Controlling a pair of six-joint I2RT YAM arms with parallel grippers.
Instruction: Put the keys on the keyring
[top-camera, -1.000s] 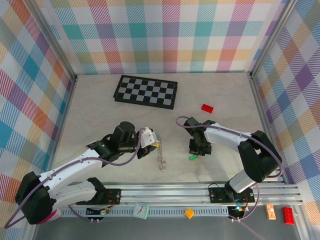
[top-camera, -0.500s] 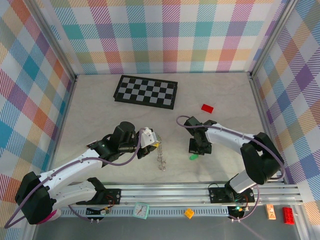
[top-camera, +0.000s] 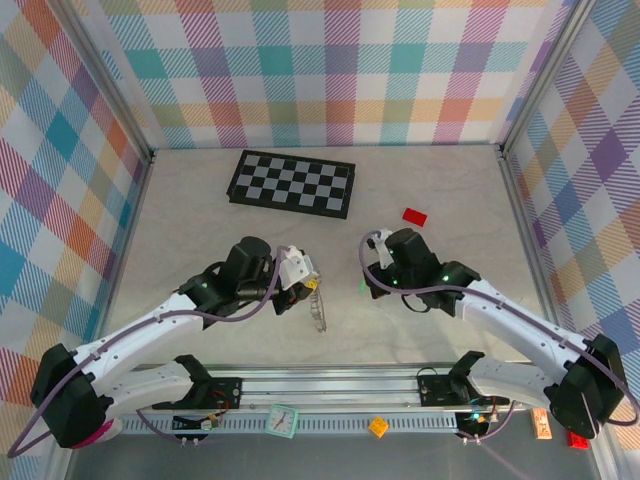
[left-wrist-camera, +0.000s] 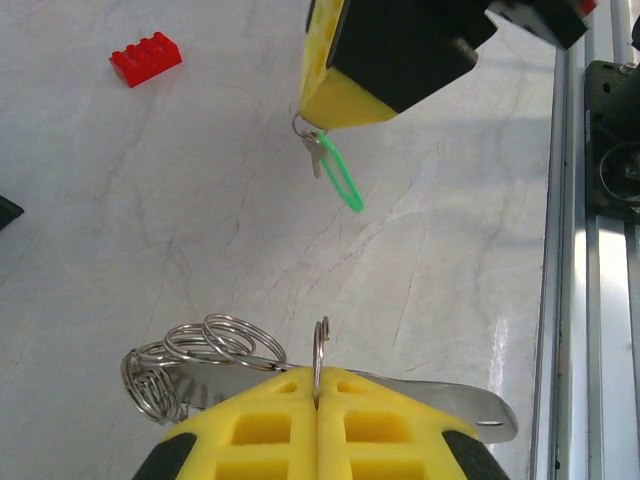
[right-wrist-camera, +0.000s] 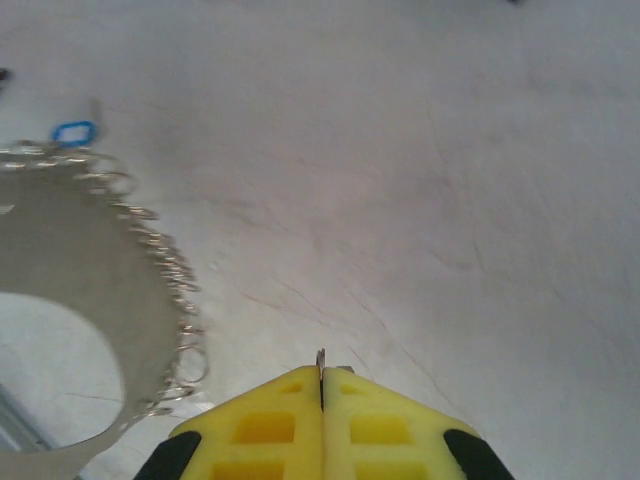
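Observation:
My left gripper (top-camera: 306, 282) (left-wrist-camera: 318, 388) is shut on the keyring (left-wrist-camera: 318, 352), pinching one thin steel ring edge-on. The rest of the keyring (top-camera: 319, 312) hangs below it as a chain of small rings, coiled (left-wrist-camera: 200, 345) to the left in the left wrist view. My right gripper (top-camera: 369, 284) (right-wrist-camera: 321, 388) is shut on the green key (top-camera: 362, 288) (left-wrist-camera: 342, 182), whose green head dangles beneath its yellow fingers (left-wrist-camera: 345, 70) a short way right of the keyring. A metal tip (right-wrist-camera: 321, 358) pokes out between the right pads. The blue key (right-wrist-camera: 73, 132) sits on the keyring's jagged loop (right-wrist-camera: 165, 265).
A black-and-white chequered board (top-camera: 292, 182) lies at the back. A red flat brick (top-camera: 414, 216) (left-wrist-camera: 145, 58) rests behind the right gripper. The aluminium rail (top-camera: 400, 385) runs along the near edge, with a small clock (top-camera: 283, 420) and loose bricks (top-camera: 577, 430) in front. Chequered walls enclose three sides.
The right gripper closed on the green key, lifted it off the table and carried it left and back toward the keyring. The left gripper barely shifted.

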